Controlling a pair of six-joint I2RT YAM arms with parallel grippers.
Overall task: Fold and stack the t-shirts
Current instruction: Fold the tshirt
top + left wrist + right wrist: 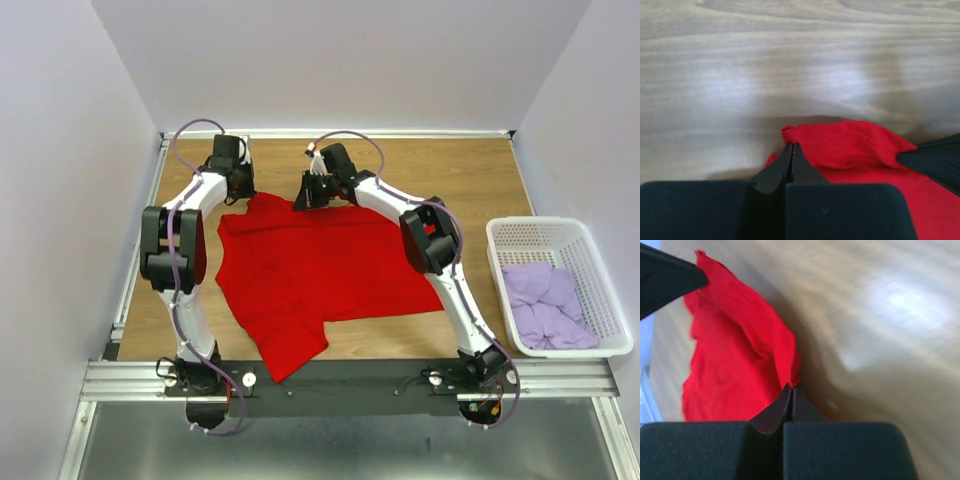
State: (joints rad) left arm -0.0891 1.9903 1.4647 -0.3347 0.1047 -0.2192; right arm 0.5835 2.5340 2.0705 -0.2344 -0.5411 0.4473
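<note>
Now the left gripper and the right gripper pinch tight on the far edge of the red t-shirt.

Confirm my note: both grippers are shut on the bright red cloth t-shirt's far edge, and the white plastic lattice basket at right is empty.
Not empty: the top external view shows pale lilac t-shirts in the white plastic lattice basket. Rest stands.

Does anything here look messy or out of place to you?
The red shirt lies crooked on the table, with one corner drooping past the near edge over the black rail. The lilac shirts sit crumpled in the white basket, unfolded. Nothing looks torn or spilled.
</note>
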